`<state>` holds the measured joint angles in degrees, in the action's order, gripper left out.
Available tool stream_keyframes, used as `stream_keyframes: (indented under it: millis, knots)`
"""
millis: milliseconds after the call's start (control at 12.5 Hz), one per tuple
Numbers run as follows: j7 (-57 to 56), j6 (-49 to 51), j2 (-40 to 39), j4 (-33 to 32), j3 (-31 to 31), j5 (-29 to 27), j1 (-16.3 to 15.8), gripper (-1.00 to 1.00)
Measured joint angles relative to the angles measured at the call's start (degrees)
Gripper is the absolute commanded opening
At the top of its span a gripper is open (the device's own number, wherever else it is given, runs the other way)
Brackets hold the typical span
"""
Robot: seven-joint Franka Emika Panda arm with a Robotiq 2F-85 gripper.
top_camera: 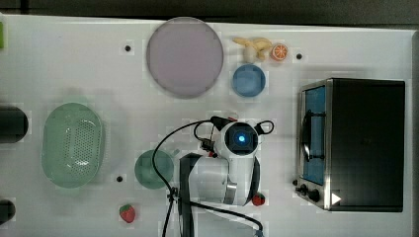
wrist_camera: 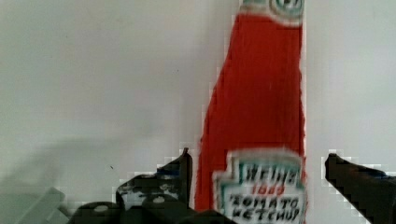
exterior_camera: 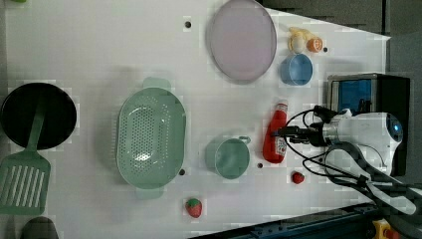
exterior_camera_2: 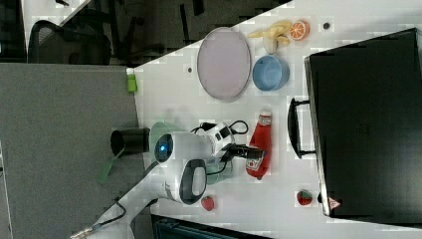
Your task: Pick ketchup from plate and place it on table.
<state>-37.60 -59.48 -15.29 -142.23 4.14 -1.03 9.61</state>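
Ketchup (exterior_camera: 274,139) lengthwise toward plate (exterior_camera: 242,39)

In the left view, bare table (exterior_camera: 89,55) lies open above the green basket (exterior_camera: 151,137). The ketchup (exterior_camera: 275,139) is hemmed by the green cup (exterior_camera: 228,157) and toaster oven (exterior_camera: 368,92).

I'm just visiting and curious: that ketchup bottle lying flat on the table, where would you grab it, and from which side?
Probably across the wide lower body of the ketchup, at the label, coming straight down from above. It lies flat on the table, so its two long sides are free, and the neck is narrower. The gripper hangs there now, one finger on each side.
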Motion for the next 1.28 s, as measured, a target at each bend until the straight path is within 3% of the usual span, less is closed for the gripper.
stream_keyframes:
  millis: [240, 480, 880, 1120, 1280]
  knots:
    - [4.87, 2.49, 4.62, 0.34, 0.19, 0.37, 0.06, 1.00]
    - [13.08, 9.85, 15.74, 2.57, 0.44, 0.51, 0.21, 1.00]
    - [28.50, 32.10, 31.61, 16.23, 0.57, 0.35, -0.01, 1.00]
    - [32.74, 44.93, 34.86, 25.07, 1.29, -0.06, -0.03, 1.00]
    - [33.63, 49.11, 35.49, 26.97, 1.30, 0.03, -0.17, 1.00]
